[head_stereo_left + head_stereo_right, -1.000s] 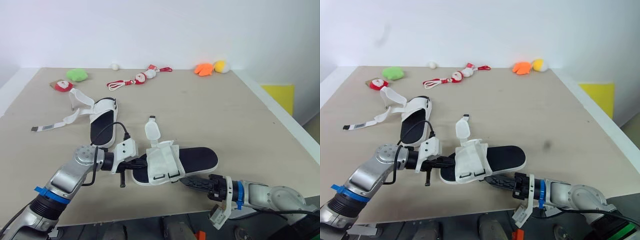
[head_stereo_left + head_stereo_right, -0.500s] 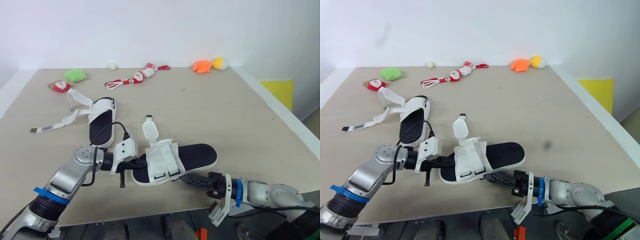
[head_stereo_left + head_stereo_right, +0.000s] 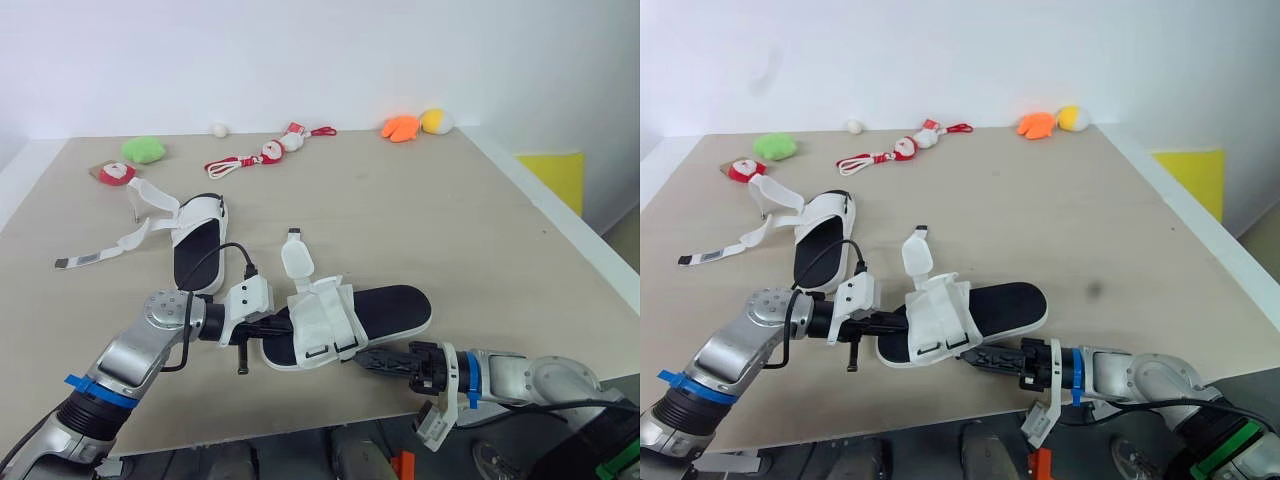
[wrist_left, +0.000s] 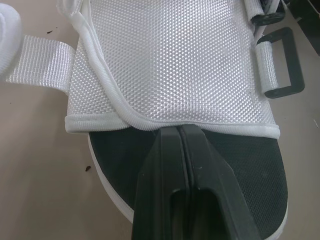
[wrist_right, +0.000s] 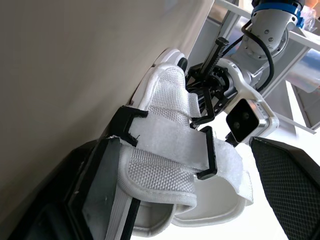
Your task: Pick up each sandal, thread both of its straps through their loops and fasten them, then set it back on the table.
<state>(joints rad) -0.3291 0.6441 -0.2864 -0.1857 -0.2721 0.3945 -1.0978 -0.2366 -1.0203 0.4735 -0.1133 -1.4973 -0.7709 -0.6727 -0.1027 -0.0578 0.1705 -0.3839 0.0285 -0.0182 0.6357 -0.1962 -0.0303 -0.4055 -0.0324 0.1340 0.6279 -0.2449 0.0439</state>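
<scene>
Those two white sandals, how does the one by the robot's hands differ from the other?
The near sandal lies crosswise between the left gripper and right gripper; the far sandal lies apart, untouched. The near sandal's wide flap covers its footbed, one strap sticking up; the far sandal's straps sprawl across the table. Both are white with black footbeds.

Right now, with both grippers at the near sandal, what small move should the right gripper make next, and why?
Probably close the right gripper on the white flap beside its black loops. Its fingers stand open around that flap's edge, the left gripper is shut at one end of the sandal, and one strap stands up unthreaded.
</scene>
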